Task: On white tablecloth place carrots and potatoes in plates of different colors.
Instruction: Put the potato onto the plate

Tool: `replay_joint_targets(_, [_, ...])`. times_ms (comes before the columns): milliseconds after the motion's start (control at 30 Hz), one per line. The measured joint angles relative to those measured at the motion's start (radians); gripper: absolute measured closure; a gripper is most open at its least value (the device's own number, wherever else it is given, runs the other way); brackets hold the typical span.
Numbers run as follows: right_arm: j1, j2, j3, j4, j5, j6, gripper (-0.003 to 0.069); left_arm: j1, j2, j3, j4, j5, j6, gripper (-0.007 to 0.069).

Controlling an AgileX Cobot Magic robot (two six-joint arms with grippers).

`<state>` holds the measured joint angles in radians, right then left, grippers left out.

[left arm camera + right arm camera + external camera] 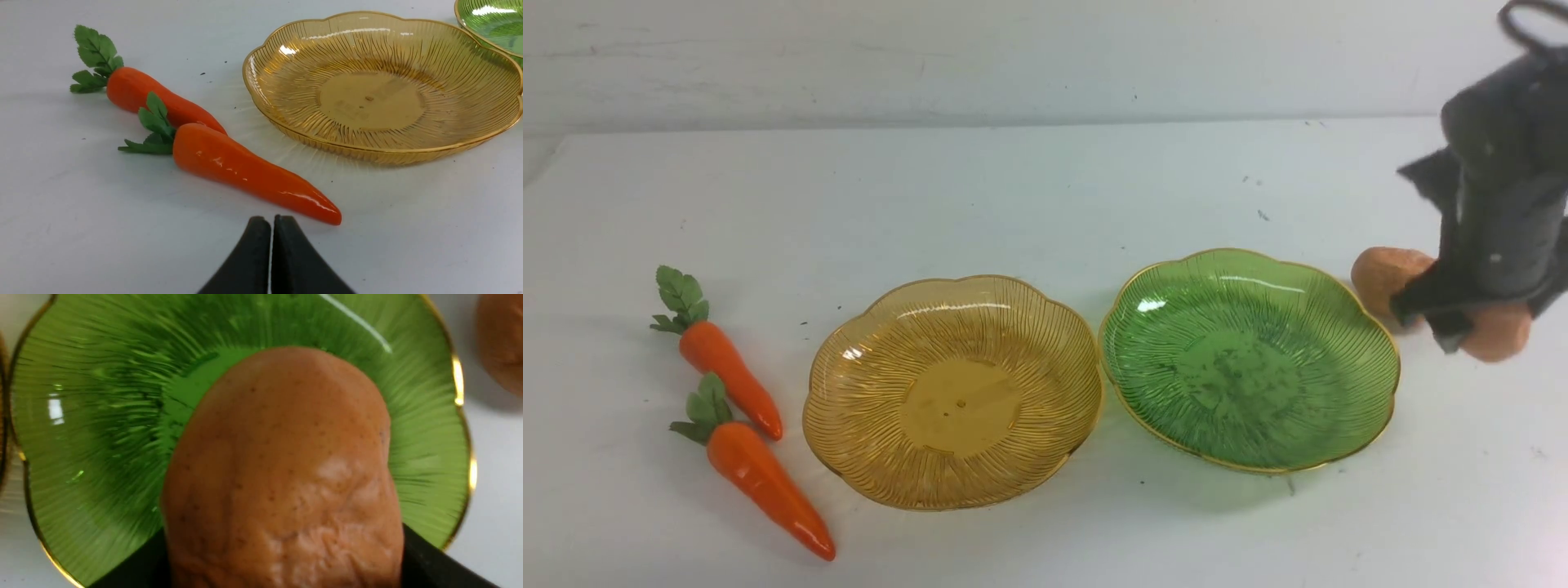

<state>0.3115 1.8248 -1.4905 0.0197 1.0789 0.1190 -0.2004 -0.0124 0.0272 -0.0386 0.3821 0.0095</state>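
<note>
Potato (282,469) in hand — green plate (81,416) next
right gripper (1429,322) clamps it, plate just to its left; left gripper (271,228) closed, empty.

Looks like a robotics lab. A white tablecloth (1045,188) runs back to a plain scuffed wall (931,57), toy carrots (731,380) laid out.

both potatoes (1384,273) partly hidden behind right arm (1503,204); arm cut by edge
</note>
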Motion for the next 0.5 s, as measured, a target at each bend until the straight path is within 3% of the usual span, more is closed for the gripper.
replay_joint_targets(200, [0.062,0.110,0.001,-0.073,-0.069,0.001,0.0146,0.000,0.000,0.000,0.000,0.000,0.000,0.0628])
replay_joint_targets(367, [0.062,0.154,0.002,-0.083,-0.040,0.040,-0.0001,0.000,0.000,0.000,0.000,0.000,0.000,0.0628])
replay_joint_targets(500, [0.062,0.154,-0.017,-0.096,0.012,0.023,-0.0026,0.000,0.000,0.000,0.000,0.000,0.000,0.0628])
